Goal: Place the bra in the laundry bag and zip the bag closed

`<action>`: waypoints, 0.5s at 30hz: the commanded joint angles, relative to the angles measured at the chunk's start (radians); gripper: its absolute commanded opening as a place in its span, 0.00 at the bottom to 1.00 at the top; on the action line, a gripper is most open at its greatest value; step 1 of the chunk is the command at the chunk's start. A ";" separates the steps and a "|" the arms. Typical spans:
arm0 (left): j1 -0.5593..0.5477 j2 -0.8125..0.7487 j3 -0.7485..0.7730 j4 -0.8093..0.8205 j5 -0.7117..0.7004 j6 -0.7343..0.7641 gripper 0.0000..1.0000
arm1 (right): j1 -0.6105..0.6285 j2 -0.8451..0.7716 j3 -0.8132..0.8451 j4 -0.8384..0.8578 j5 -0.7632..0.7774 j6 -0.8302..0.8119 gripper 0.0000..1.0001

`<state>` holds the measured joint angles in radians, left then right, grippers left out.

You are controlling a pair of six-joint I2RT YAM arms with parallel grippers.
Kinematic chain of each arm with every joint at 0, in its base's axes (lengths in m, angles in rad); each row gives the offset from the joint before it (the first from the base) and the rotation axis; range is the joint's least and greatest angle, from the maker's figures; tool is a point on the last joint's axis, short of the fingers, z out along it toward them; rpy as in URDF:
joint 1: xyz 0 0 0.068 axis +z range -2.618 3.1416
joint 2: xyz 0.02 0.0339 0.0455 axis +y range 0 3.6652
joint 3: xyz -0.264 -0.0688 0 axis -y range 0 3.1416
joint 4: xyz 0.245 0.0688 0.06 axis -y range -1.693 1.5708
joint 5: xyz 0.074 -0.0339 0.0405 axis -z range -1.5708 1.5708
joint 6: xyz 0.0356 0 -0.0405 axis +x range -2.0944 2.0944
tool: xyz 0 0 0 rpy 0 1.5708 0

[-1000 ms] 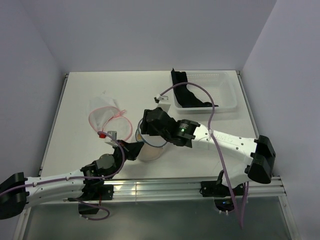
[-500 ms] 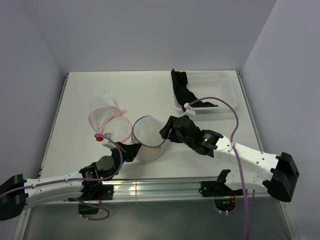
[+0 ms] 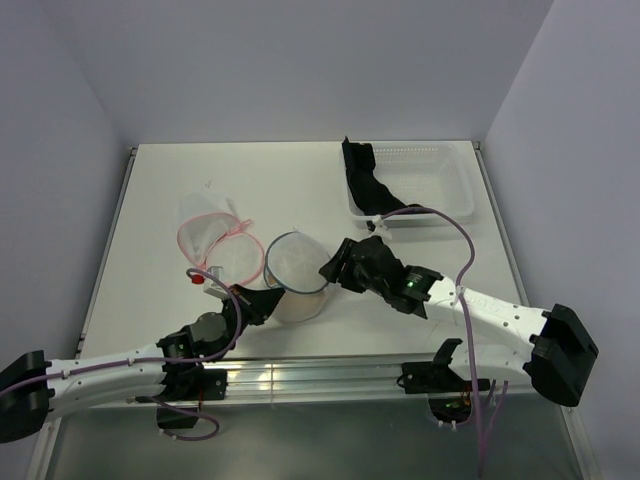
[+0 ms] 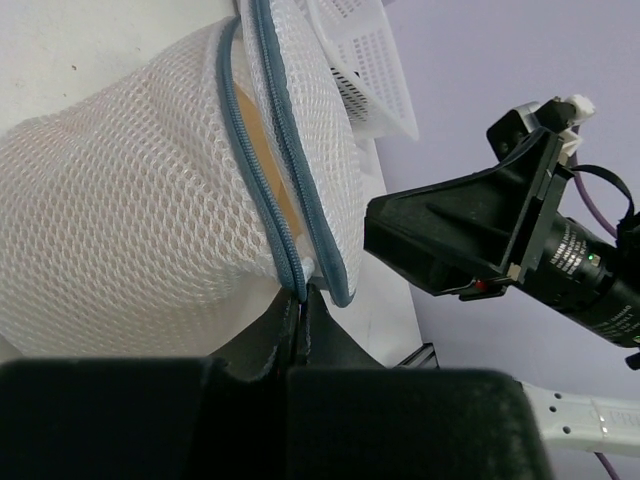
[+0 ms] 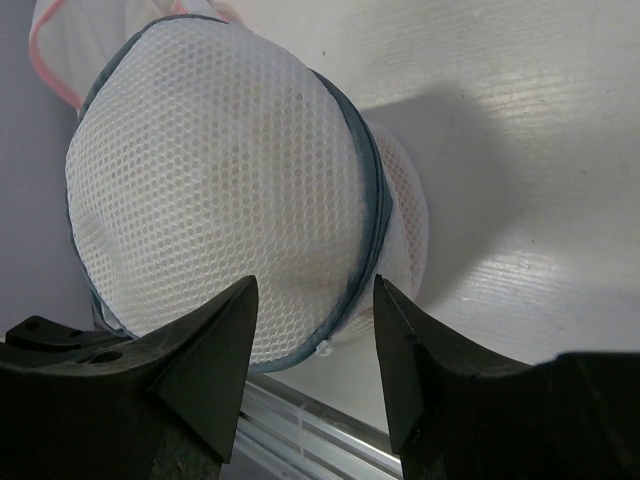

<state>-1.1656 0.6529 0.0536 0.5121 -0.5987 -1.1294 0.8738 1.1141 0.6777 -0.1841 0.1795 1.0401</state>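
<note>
Top view: one grey-trimmed laundry bag (image 3: 295, 272) mid on the table (image 3: 260, 180), one pink-trimmed bag (image 3: 215, 240) left of it, one basket (image 3: 455, 170) far right holding one black garment (image 3: 368, 185). My left fingers (image 3: 262, 298) are at the bag's near rim and my right fingers (image 3: 330, 267) just beside its right side. Left wrist: the left fingers are pinched tight on the zipper edge (image 4: 295, 265), and a tan shape inside is likely the bra (image 4: 268, 190). The mesh is soft, light and floppy, so I'd grip the zip tape, not the netting. Right wrist: the right fingers are spread and hold nothing.

Lab: white table (image 3: 250, 180), plain walls (image 3: 300, 70)
</note>
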 commanded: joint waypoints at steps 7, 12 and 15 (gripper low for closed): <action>-0.002 -0.036 -0.052 0.036 0.016 -0.059 0.00 | -0.028 0.019 -0.038 0.095 -0.017 0.032 0.57; 0.000 -0.045 -0.080 0.035 0.019 -0.061 0.00 | -0.052 0.023 -0.081 0.164 -0.031 0.054 0.59; -0.002 -0.044 -0.083 0.040 0.020 -0.064 0.00 | -0.078 0.030 -0.099 0.217 -0.060 0.064 0.59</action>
<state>-1.1656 0.6167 0.0525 0.5114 -0.5903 -1.1732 0.8207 1.1358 0.5980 -0.0723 0.1413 1.0847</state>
